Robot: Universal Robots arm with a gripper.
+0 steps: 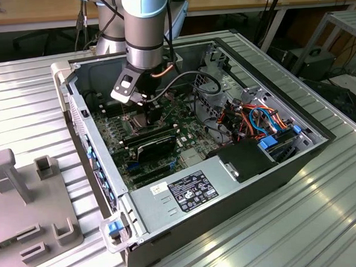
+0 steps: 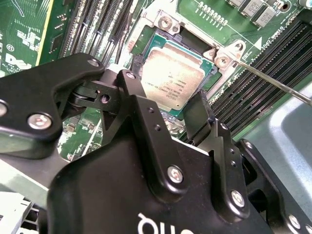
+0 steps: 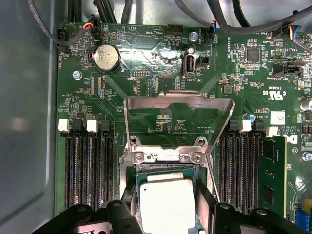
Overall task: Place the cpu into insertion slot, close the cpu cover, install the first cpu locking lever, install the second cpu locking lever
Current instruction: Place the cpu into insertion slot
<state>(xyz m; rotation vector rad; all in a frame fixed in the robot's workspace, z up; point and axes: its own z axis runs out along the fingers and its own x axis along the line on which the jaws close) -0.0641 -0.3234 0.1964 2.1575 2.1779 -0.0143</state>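
The cpu (image 3: 168, 207) is a silver-topped square chip on a green base. It lies in or just over the insertion slot (image 3: 165, 157), whose silver rim (image 2: 161, 22) frames it. My gripper (image 3: 166, 195) has a black finger against each of two opposite edges of the cpu (image 2: 173, 78), shut on it. The cpu cover (image 3: 178, 97), a windowed metal plate, stands tilted up open behind the slot. A thin metal lever (image 2: 273, 80) sticks out free beside the slot. In the exterior view my gripper (image 1: 152, 114) is low inside the computer case, over the board.
Long black memory slots (image 3: 85, 170) run on both sides of the slot. A coin battery (image 3: 106, 57) and cables (image 3: 63, 36) lie beyond the cover. Case walls (image 1: 101, 168), a drive bay with wiring (image 1: 256, 119) and the power supply (image 1: 187, 190) surround the board. A grey fixture (image 1: 30, 191) sits on the table.
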